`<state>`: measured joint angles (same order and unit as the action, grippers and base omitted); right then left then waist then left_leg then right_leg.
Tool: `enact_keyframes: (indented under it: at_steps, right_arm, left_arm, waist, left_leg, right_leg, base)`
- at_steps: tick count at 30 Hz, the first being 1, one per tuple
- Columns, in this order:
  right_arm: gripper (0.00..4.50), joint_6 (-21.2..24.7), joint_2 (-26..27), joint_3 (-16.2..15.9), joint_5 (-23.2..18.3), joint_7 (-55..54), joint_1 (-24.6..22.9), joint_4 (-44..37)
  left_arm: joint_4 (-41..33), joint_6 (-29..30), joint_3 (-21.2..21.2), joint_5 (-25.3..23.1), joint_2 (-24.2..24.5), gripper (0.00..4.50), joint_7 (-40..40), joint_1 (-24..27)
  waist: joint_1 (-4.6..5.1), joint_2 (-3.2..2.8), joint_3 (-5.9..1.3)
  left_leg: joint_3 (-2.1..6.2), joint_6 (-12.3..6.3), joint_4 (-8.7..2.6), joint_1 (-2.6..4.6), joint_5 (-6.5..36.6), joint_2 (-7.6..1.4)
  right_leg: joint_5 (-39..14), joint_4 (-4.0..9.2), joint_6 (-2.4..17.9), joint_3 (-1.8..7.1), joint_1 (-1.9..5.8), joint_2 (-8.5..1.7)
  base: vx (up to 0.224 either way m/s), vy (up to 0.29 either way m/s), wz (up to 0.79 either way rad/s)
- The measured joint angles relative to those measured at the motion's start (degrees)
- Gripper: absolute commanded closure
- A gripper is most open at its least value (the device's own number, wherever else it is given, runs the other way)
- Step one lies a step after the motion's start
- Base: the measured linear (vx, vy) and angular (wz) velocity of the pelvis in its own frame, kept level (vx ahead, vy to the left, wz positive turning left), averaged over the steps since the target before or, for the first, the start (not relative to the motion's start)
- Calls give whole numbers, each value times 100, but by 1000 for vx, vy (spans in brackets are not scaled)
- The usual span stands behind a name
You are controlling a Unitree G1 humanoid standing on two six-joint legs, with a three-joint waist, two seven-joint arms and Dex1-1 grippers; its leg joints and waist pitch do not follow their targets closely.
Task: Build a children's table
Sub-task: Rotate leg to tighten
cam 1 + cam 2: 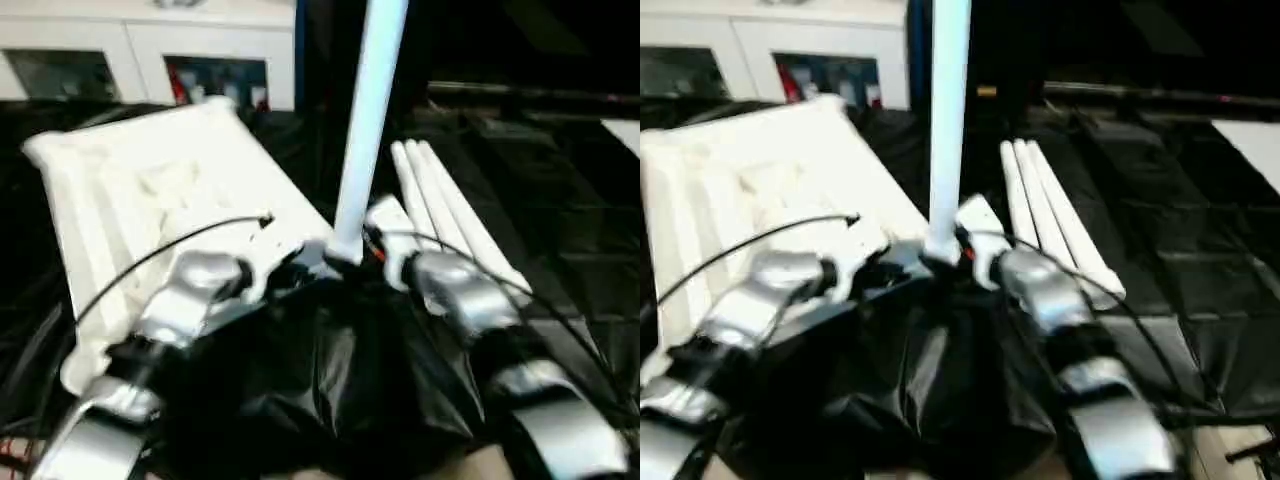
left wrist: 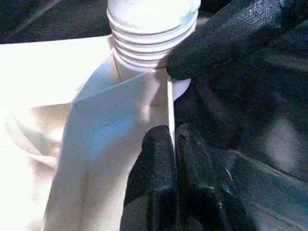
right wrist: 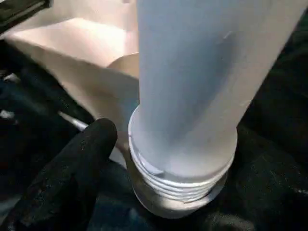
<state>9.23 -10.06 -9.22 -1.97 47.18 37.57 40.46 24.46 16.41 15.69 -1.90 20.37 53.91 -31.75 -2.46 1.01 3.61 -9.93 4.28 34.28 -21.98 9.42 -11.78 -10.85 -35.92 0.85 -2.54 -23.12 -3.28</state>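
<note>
No readable text, labels, brands or numbers for you anywhere; tabletop (image 1: 150,200), upright leg (image 1: 365,120) and cabinet (image 1: 150,40) at 11 o'clock carry none.

Head views: soft throughout, motion blur smearing edges. The white ribbed plastic tabletop (image 1: 150,200) is overexposed; its ribs wash out in glare. The upright white tapered tube leg (image 1: 365,120) reads bluish-white, evenly lit. Black plastic sheeting (image 1: 330,390) shows dull highlights on its folds; the background falls to near black. Silver forearms (image 1: 470,290) carry bright specular patches. Wrist views: sharper up close; the leg's threaded end (image 3: 180,180) is distinct, a black finger (image 3: 72,178) slightly soft.
</note>
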Motion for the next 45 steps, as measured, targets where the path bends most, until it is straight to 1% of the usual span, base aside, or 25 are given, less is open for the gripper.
enact_keyframes:
  at_steps: [2,7,9,10,12,13,16,20,23,26,29,33,36,38,40,43,44,45]
  right_arm:
    - [58,-28,-206,-36,-61,383,-135,-223]
    - [58,-56,-297,-124,-165,855,-235,-361]
    - [84,-50,-411,-130,-231,1015,-234,-490]
    - [84,-45,-418,-132,-251,1085,-235,-510]
    - [110,-21,-413,-142,-269,1140,-246,-541]
    - [110,3,-413,-142,-271,1170,-246,-550]
    - [133,24,-402,-142,-289,1229,-255,-555]
    - [172,68,-394,-143,-323,1253,-350,-662]
    - [178,145,-366,-137,-338,1197,-389,-713]
    - [181,195,-155,-14,-301,687,-402,-632]
    - [181,214,219,269,-238,-302,-257,-282]
    - [182,298,770,763,-260,-1800,245,484]
    - [182,242,1028,963,-266,-2574,542,898]
    - [182,117,1127,1010,-250,-2933,693,1129]
    - [113,9,1150,1044,-213,-3011,750,1252]
    - [110,-74,1209,1086,-204,-2995,759,1274]
    - [100,-91,1211,1086,-199,-2976,758,1274]
    - [70,-128,1210,1085,-184,-2932,759,1295]
  left_arm:
    - [-107,-142,24,79,181,450,298,102]
    - [-265,-311,61,224,394,450,836,232]
    - [-339,-324,74,270,479,450,1013,285]
    - [-352,-329,76,299,514,450,1057,294]
    - [-354,-330,76,326,543,450,1085,294]
    - [-354,-330,76,331,548,450,1096,294]
    - [-353,-331,77,337,557,450,1105,294]
    - [-350,-331,78,337,576,450,1167,298]
    - [-331,-329,79,332,563,450,1134,298]
    - [-214,-243,74,231,362,450,780,224]
    - [90,13,30,108,32,450,214,-30]
    - [475,435,-94,-15,-484,450,-685,-365]
    - [617,645,-171,-53,-728,450,-1108,-508]
    - [629,729,-207,-116,-862,450,-1330,-545]
    - [630,732,-219,-163,-919,450,-1420,-553]
    - [631,715,-223,-186,-921,450,-1430,-555]
    - [631,695,-219,-189,-906,450,-1418,-552]
    - [627,667,-216,-189,-882,450,-1390,-536]
  waist:
    - [-22,0,0]
    - [-72,-6,4]
    - [-91,-4,5]
    - [-91,-4,5]
    - [-89,-4,5]
    - [-89,-3,6]
    - [-89,-3,6]
    - [-94,-3,6]
    - [-95,-3,6]
    - [-84,-4,5]
    - [-57,-6,5]
    - [14,-8,6]
    - [42,-8,6]
    - [51,-8,6]
    - [49,-9,6]
    - [53,-9,5]
    - [55,-9,5]
    - [62,-9,5]
  left_leg:
    - [0,0,0,1,0,0]
    - [-2,-1,1,-2,0,1]
    - [-2,-1,1,-2,1,0]
    - [-2,-1,1,-2,0,0]
    - [-2,-1,1,-2,0,0]
    - [-2,-1,1,-2,0,0]
    - [-2,-1,1,-2,0,0]
    - [-2,-1,1,-3,0,0]
    - [-2,0,1,-2,0,0]
    - [-2,1,3,6,-1,1]
    - [-3,4,4,13,-2,2]
    - [-2,4,4,17,-2,2]
    - [-2,5,4,10,-2,2]
    - [-2,4,4,5,-2,2]
    - [-2,-2,0,-1,1,2]
    - [-3,-3,0,-2,2,2]
    - [-3,-3,0,-1,2,2]
    - [-3,-2,0,0,1,2]
  right_leg:
    - [-1,1,-1,0,1,0]
    - [0,0,0,2,-1,-1]
    - [-1,1,-1,1,0,-1]
    - [-1,1,-1,0,-1,-1]
    - [-1,0,-1,0,-1,-1]
    - [-1,0,-1,0,-1,-1]
    - [-1,1,-1,0,-1,-1]
    - [-1,1,-1,0,-1,-1]
    - [-1,1,-1,1,-1,-1]
    - [1,-5,2,3,2,-1]
    - [10,-12,8,5,3,-2]
    - [14,-13,10,5,3,-1]
    - [11,-13,6,5,1,-1]
    - [9,-2,2,4,0,-1]
    - [8,12,2,3,1,-1]
    - [8,13,2,3,1,-1]
    - [8,12,2,2,1,-1]
    - [8,11,2,3,0,-1]
  base:
    - [0,0,0]
    - [0,0,0]
    - [0,0,0]
    - [0,0,0]
    - [0,0,0]
    - [0,0,0]
    - [0,0,0]
    - [0,0,0]
    - [0,0,0]
    - [0,0,0]
    - [0,0,0]
    - [0,0,0]
    - [0,0,0]
    - [0,0,0]
    - [0,0,0]
    - [0,0,0]
    - [0,0,0]
    - [0,0,0]
